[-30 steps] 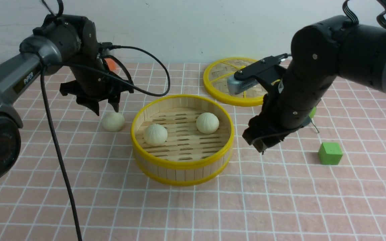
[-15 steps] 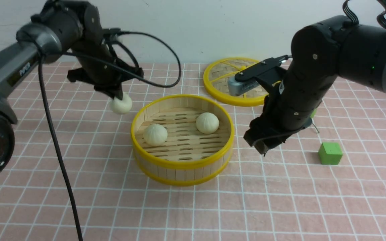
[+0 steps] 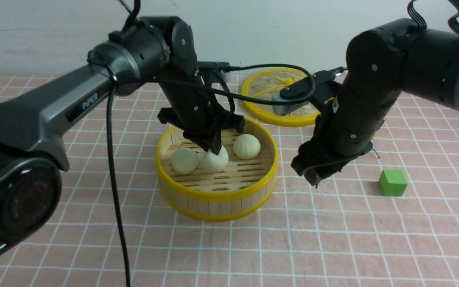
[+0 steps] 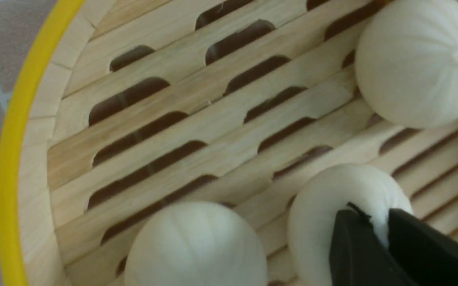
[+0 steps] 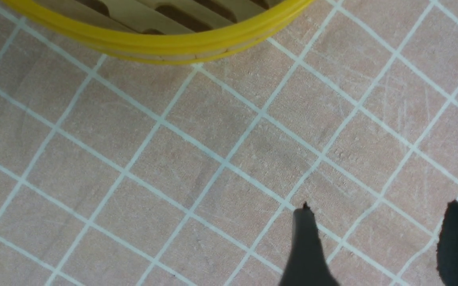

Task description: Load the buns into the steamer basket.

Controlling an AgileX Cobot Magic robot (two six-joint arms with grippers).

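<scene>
The left fingers point(image 3: 213, 146) reach down inside the steamer basket point(image 3: 217, 197) and are drawn almost together, pinching the pleated top of the middle bun point(image 3: 214, 160). In the left wrist view a sliver of white dough shows squeezed between the two black tips. That bun hangs directly beneath the fingers, low against the slatted floor; whether its full weight rests on the slats cannot be told. A second bun point(image 3: 184, 160) sits on the floor just beside the fingers, on the side toward the left arm's base. A third bun point(image 3: 246, 146) lies a little further from them on the opposite side, toward the right arm. All three buns are within the basket's yellow rim. The right fingers point(image 3: 312, 174) are spread wide and hold nothing, with only bare checked cloth between them in the right wrist view. They hover over the pink worktop point(image 3: 333, 239) just outside the basket wall, which curves past ahead of their tips. A green cube point(image 3: 392, 182) stands on the worktop on the outer side of the right fingers, and the flat woven lid point(image 3: 253, 111) lies beyond both pairs of fingers, near the back wall.
</scene>
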